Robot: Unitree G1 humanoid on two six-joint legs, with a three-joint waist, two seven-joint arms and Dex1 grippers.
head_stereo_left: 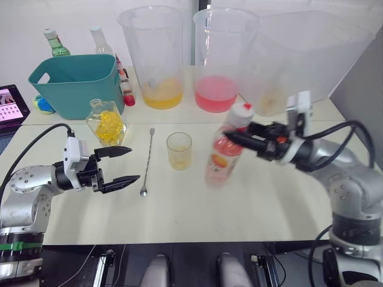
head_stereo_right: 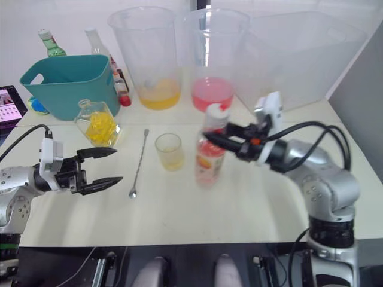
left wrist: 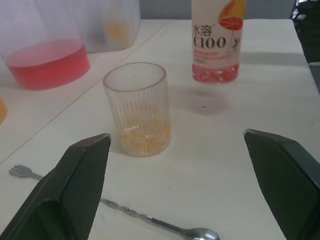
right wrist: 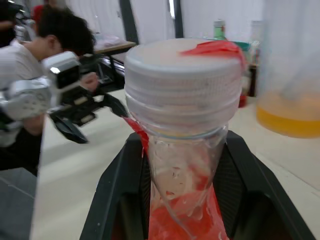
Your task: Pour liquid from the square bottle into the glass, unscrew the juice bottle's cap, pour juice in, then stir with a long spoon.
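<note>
Right gripper (head_stereo_right: 210, 136) pinches my slim plastic juice bottle (head_stereo_left: 224, 153) beneath its ribbed white cap (right wrist: 183, 80), beside the ridged glass (head_stereo_left: 179, 150); left gripper (head_stereo_left: 122, 164) gapes.

One square bottle (head_stereo_left: 106, 123), one glass (head_stereo_left: 179, 150), one juice bottle (head_stereo_left: 226, 149), one long spoon (head_stereo_left: 147, 161), two measuring beakers (head_stereo_left: 152, 57), one teal basket (head_stereo_left: 75, 84), two glass bottles (head_stereo_left: 55, 43) at eleven o'clock.

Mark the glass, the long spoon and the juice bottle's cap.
glass (head_stereo_left: 179, 150): left eye view, its ribbed side wall.
long spoon (head_stereo_left: 147, 160): left eye view, mid-stem.
cap (right wrist: 183, 75): right wrist view, its ridged side.
</note>
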